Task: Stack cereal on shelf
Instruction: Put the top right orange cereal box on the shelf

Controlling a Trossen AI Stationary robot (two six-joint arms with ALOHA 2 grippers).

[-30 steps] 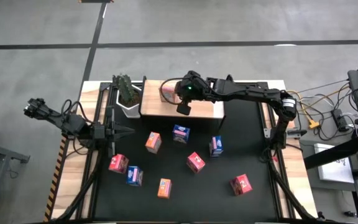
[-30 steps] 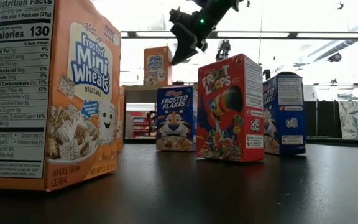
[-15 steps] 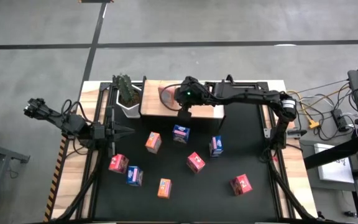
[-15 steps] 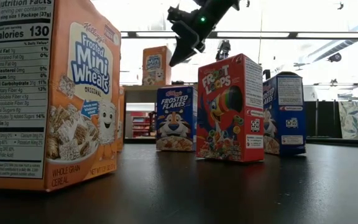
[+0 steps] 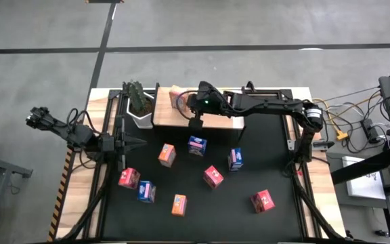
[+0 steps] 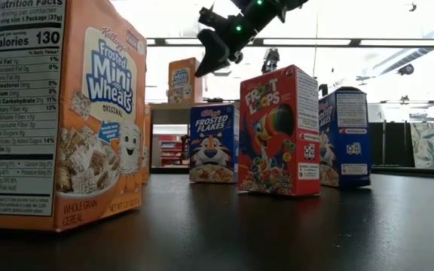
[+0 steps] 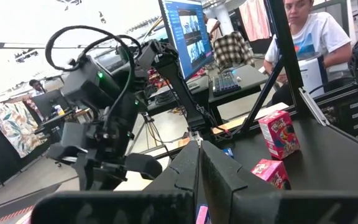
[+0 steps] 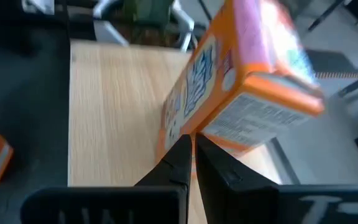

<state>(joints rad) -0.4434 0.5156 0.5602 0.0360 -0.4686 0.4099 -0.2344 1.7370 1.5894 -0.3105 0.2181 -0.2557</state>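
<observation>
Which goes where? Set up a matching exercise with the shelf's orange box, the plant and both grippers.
Things:
1. orange box
2. potted plant
3. left gripper
4. right gripper

Places:
A. shut, at the mat's left edge
B. on the shelf
C. shut, over the shelf
D. beside the shelf's left end

Pairs: 1-B, 2-D, 3-A, 4-C

One box [image 5: 176, 99] on shelf [image 5: 222, 120]; others [image 5: 213, 176] before it.

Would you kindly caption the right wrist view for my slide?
Shut right gripper nudging an orange cereal box standing tilted on the wooden shelf.
</observation>
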